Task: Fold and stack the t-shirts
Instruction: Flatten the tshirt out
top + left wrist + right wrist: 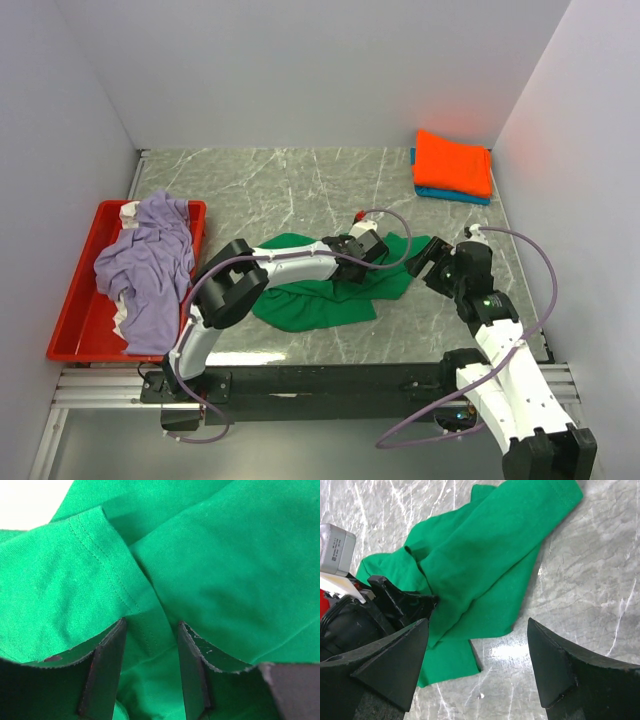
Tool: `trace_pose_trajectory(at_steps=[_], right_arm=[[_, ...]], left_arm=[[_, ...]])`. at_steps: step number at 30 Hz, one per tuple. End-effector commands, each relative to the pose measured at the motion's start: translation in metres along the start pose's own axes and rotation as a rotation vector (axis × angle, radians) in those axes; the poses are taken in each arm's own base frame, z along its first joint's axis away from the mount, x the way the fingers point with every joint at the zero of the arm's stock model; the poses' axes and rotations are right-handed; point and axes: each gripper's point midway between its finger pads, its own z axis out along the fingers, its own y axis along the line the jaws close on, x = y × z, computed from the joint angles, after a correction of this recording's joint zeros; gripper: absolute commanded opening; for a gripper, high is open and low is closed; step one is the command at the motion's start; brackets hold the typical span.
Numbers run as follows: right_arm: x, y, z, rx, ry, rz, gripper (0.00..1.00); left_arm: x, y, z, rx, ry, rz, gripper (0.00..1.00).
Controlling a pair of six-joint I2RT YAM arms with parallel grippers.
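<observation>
I count four shirts: one green shirt (318,302), one orange shirt (453,162), one blue shirt (455,195), one lavender shirt (150,262), and one red tray (80,330).

Overhead: looks down from high at the near edge across the whole grey marbled table (300,180). Left wrist: almost against the bright green cloth t-shirt (225,555), possibly its sleeve hem. Right wrist: farther off, tilted down, sharing shirt and tabletop with overhead.
</observation>
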Motion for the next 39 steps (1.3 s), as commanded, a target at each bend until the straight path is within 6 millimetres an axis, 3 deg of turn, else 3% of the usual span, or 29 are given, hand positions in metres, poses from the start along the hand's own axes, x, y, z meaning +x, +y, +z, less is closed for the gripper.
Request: trace_pose_trajectory(at_steps=[1, 6, 9, 13, 17, 24, 28, 29, 30, 32, 39], right_arm=[[-0.004, 0.004, 0.003, -0.033, -0.016, -0.007, 0.86], [-0.003, 0.001, 0.005, -0.031, -0.013, 0.0, 0.85], [-0.003, 0.0, 0.005, -0.028, -0.013, 0.0, 0.85], [-0.003, 0.0, 0.006, -0.029, -0.013, 0.003, 0.85], [-0.002, 0.0, 0.009, -0.029, -0.005, 0.011, 0.85], [-0.001, 0.001, 0.015, -0.032, 0.009, 0.027, 0.85], [-0.008, 0.0, 0.021, -0.011, -0.007, 0.042, 0.84], [-0.008, -0.002, 0.025, 0.0, -0.003, 0.053, 0.84], [-0.012, -0.001, 0.027, 0.003, -0.007, 0.059, 0.84], [-0.016, -0.004, 0.035, 0.033, -0.004, 0.073, 0.84], [-0.036, -0.032, 0.059, 0.145, -0.036, 0.169, 0.82]], left_arm=[[-0.018, -0.007, -0.003, 0.015, -0.048, 0.001, 0.51], [-0.017, 0.0, -0.003, -0.017, -0.054, -0.011, 0.46], [-0.019, 0.006, -0.009, -0.037, -0.071, -0.034, 0.29], [-0.019, 0.016, -0.018, -0.055, -0.084, -0.047, 0.2], [-0.024, 0.024, -0.03, -0.068, -0.104, -0.069, 0.14], [-0.039, 0.041, -0.06, -0.033, -0.145, -0.15, 0.13], [-0.04, 0.06, -0.074, -0.037, -0.155, -0.197, 0.07], [-0.046, 0.063, -0.086, -0.018, -0.175, -0.225, 0.05], [-0.04, 0.072, -0.086, -0.026, -0.164, -0.236, 0.01], [-0.047, 0.084, -0.104, -0.003, -0.193, -0.284, 0.01], [-0.032, 0.131, -0.137, 0.048, -0.214, -0.4, 0.01]])
